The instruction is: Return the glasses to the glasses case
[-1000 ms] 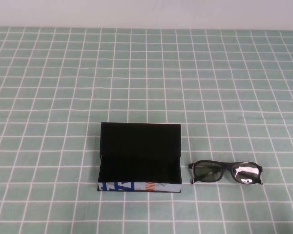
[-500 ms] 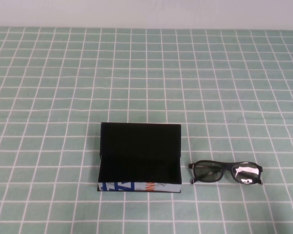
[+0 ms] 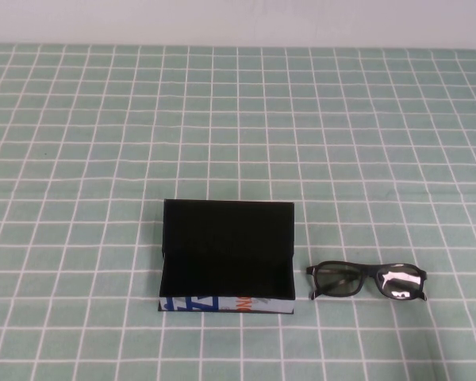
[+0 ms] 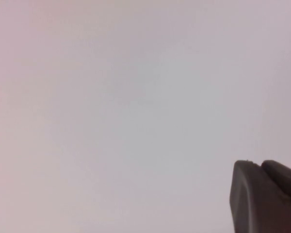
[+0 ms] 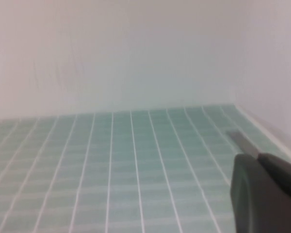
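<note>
On the green checked tablecloth (image 3: pixel 103 159), the open black rectangular glasses case (image 3: pixel 227 254) lies just left of the black thick-rimmed glasses (image 3: pixel 366 281). Bring your right gripper (image 5: pixel 266 194), fingers together, down open over the bridge; left gripper (image 4: pixel 264 196) is rising, shut.

Only small parts of the robot showed. The left end effector (image 4: pixel 264 196) appeared as a dark grey, rounded, matte block. The right end effector (image 5: pixel 264 194) looked alike: dark grey, smooth-edged plastic.

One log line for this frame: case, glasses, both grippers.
black box-like glasses case: open | black thick-rimmed glasses: on cloth, right of case | left gripper: rising, shut | right gripper: rising, shut
</note>
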Motion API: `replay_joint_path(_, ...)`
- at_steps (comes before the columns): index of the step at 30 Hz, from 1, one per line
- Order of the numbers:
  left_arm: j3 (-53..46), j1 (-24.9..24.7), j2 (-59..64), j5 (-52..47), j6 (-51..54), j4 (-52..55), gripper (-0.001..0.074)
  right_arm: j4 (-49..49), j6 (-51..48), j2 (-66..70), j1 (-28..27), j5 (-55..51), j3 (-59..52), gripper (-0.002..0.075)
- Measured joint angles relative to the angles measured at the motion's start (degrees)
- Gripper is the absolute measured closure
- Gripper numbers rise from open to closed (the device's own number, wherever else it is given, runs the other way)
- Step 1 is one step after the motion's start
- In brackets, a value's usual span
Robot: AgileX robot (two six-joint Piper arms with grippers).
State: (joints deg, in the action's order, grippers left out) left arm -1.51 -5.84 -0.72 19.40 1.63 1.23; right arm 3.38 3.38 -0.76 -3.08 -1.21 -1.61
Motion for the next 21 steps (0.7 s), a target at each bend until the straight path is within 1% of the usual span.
replay_joint_path(13, 0.0, 0.0, 0.0, 5.04, -0.82, -0.1, 0.0737, 0.0, 0.0, 0.0, 0.0, 18.75, 0.0, 0.0738)
replay_joint_path(19, 0.0, 0.0, 0.0, 17.63, -7.75, -0.1, 0.0737, 0.0, 1.1, -0.09, 0.0, 37.73, 0.11, 0.0738)
replay_joint_path(21, 0.13, 0.0, 0.0, 20.0, -9.88, -0.1, 0.0737, -0.4, 1.1, -0.09, 0.0, 39.43, 1.5, 0.0738)
